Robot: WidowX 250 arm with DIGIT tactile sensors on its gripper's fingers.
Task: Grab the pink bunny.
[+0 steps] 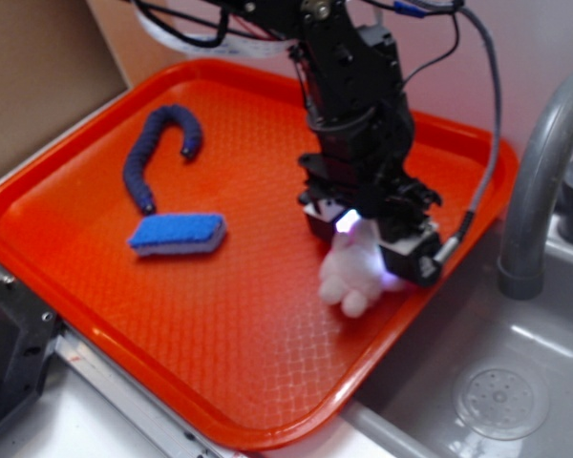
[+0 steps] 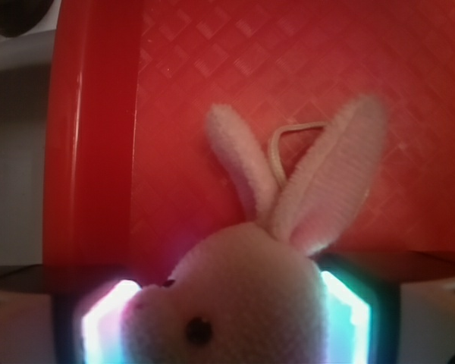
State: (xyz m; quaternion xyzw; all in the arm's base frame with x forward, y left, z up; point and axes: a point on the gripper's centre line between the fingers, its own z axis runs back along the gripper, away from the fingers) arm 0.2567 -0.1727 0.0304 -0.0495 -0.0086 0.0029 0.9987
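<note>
Both jaws apparently clamp the pink bunny (image 1: 355,272) on the tray (image 1: 95,277), arm pointing down

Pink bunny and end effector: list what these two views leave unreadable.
- Exterior view: pink bunny's head and ears are hidden beneath the end effector; its feet are blurred.
- Wrist view: its body is cut off by the bottom edge.
- Wrist view: glowing fingers flank its head; actual contact cannot be confirmed.

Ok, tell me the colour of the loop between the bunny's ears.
Cream loop; bunny pale pink. Wrist view shows it best.
</note>
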